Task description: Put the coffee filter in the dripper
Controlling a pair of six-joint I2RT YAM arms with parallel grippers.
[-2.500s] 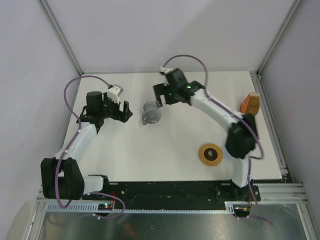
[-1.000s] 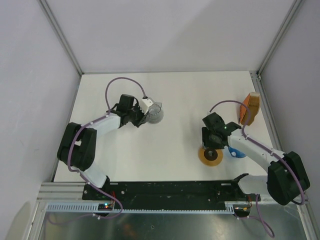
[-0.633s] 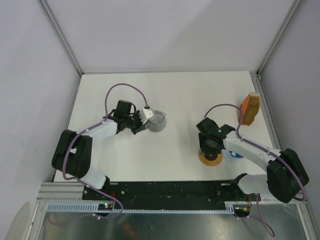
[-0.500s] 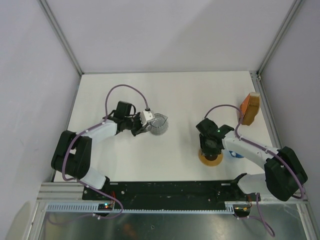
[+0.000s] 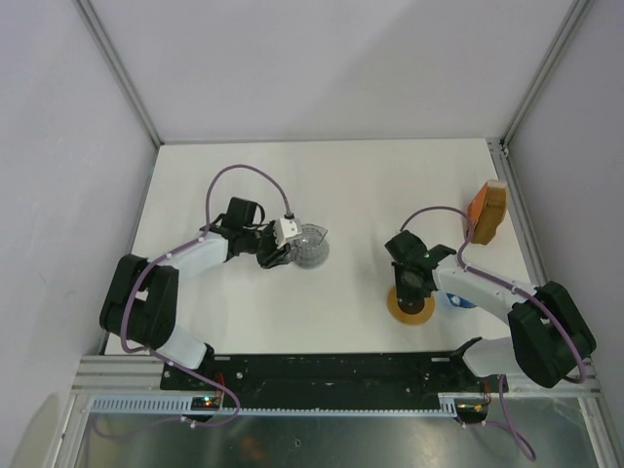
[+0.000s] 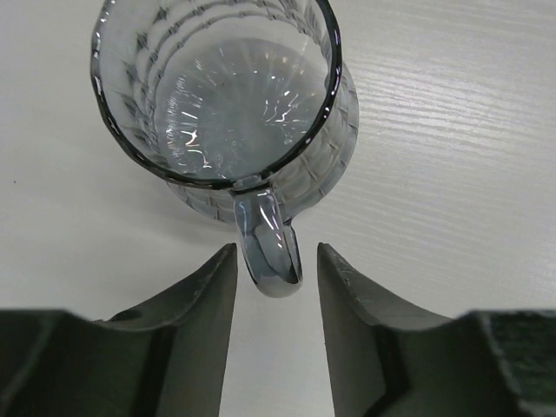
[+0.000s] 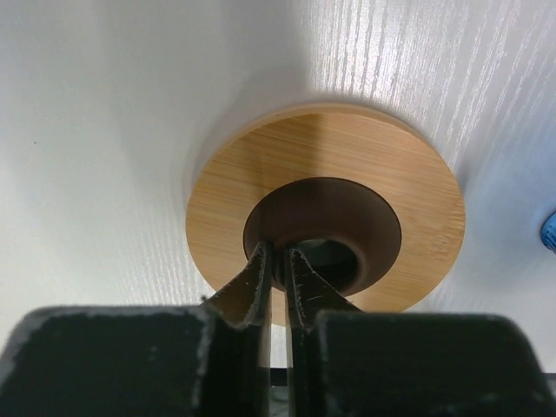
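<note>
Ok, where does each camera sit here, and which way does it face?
Top external: above and behind the bases, looking down on the white table; both arms whole, left gripper at the clear ribbed glass jug, right gripper over the flat round bamboo disc.
Left wrist: looks down past its open fingers, which flank the jug's handle without touching.
Right wrist: looks down past its nearly closed fingers, which seem to reach into the disc's dark centre.
Shared: top and left wrist show the jug; top and right wrist the disc.

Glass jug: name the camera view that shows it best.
Left wrist: the glass jug fills the frame, its handle inside the open left gripper. Top external shows it small beside that gripper. Right wrist shows the wooden disc and part of a blue object.
</note>
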